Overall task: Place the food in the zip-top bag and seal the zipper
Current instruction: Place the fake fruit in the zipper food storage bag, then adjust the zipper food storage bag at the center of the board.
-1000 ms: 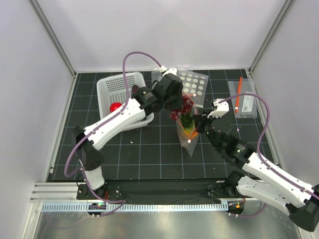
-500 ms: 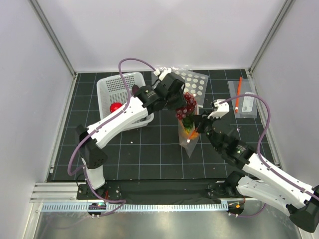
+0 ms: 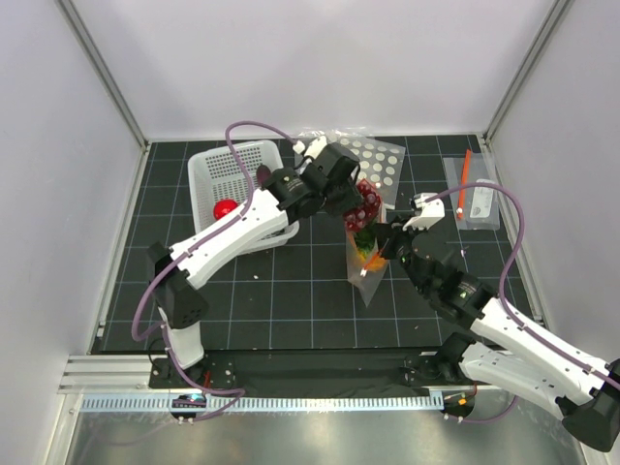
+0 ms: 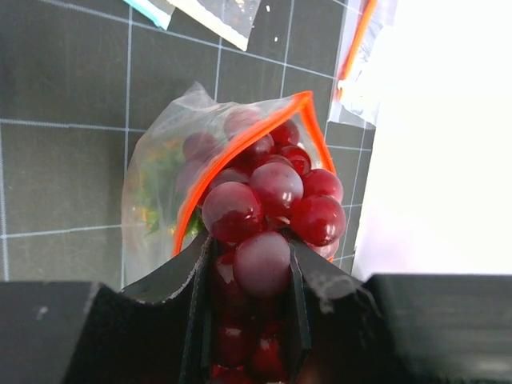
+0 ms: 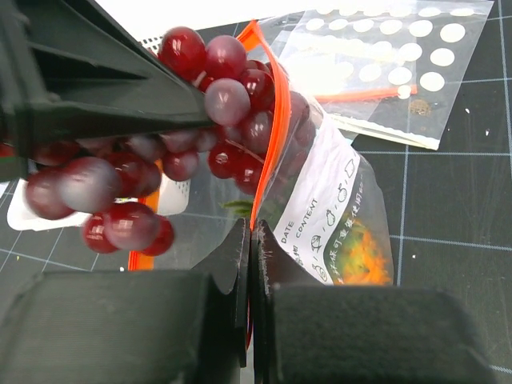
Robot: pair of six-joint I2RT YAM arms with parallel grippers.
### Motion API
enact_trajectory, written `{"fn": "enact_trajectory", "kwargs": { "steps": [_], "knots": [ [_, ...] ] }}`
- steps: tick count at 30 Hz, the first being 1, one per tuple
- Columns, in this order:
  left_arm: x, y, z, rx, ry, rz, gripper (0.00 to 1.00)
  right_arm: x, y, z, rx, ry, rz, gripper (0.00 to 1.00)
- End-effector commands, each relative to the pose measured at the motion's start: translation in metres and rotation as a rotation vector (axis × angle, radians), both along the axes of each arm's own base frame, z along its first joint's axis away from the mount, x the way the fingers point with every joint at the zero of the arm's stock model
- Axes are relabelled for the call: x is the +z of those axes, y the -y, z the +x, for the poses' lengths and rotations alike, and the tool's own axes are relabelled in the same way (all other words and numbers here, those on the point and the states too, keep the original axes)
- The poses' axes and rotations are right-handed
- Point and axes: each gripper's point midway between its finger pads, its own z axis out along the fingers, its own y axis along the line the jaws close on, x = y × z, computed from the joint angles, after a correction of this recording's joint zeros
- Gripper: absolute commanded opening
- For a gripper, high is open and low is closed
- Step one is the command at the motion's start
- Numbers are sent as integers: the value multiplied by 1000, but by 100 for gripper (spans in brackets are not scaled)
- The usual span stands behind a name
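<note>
Black gridded matting covers the table, and near its middle a small clear crinkly plastic zip-top bag is held upright with its mouth up.

From the near left of that bag, the white left arm reaches up to the mouth. The white right arm comes in from the near right.

Left of the bag and farther back sits a white perforated plastic basket. Just behind the bag lies a larger clear bag printed with white dots. Well to the bag's right lies a small clear bag with a white label.

At the mouth of the zip-top bag, the left hand is clamped on a dark red-purple toy grape bunch. Both black fingers press on the grapes. The front of the bunch sits inside the bag's open mouth, with some grapes showing through the plastic. The rest hangs outside, between the fingers.

On the bag's right rim, the right hand has its jaws pressed together on the plastic, pinching it at the zip strip and holding the mouth up.

Inside the bag, low down, an orange toy pineapple with green leaves shows through the printed plastic.

A red toy apple lies in the basket, well apart from the bag.

Along the bag's mouth, the thin red-orange zipper stands parted in a loop around the grapes.
</note>
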Motion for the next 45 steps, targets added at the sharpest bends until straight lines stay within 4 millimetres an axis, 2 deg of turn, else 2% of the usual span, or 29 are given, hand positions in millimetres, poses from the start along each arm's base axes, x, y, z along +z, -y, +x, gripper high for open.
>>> {"fn": "enact_trajectory", "kwargs": {
  "steps": [1,2,5,6,8,12,14,20,24,28,34,35,38,39,42,43,45],
  "knots": [
    [7,6,8,85,21,-76,11,13,-3,2,4,41,48,1],
    [5,6,9,92,29,-72,12,14,-2,3,1,43,50,1],
    [5,7,12,112,97,-33,25,15,0,2,-5,48,55,1],
    [3,6,13,113,111,-15,35,15,0,2,-7,48,55,1],
    [1,6,11,96,127,16,45,15,0,2,-5,48,55,1],
    [8,3,7,62,164,53,74,14,0,3,-14,41,52,1],
    [13,0,3,43,183,67,80,13,1,3,-18,38,50,1],
    [37,-16,-17,-13,246,101,80,12,1,4,-23,37,50,1],
    [46,-41,-24,-49,309,183,79,13,3,3,-28,42,53,1],
    [58,-75,-29,-60,394,281,80,13,5,3,-37,44,53,1],
    [43,-109,-32,-74,432,418,88,10,9,6,-70,34,46,1],
    [35,-113,-32,-80,424,433,88,8,11,7,-80,29,44,1],
    [26,-105,-34,-155,446,422,88,5,12,9,-99,18,38,1],
    [11,-96,-43,-240,427,401,88,6,11,9,-96,17,38,1],
    [7,-71,-57,-398,477,314,89,4,9,10,-92,9,33,1],
    [-7,-63,-68,-469,462,289,91,5,9,10,-90,11,34,1],
    [-6,-55,-74,-514,498,260,93,6,9,9,-89,12,36,1]
  ]
}}
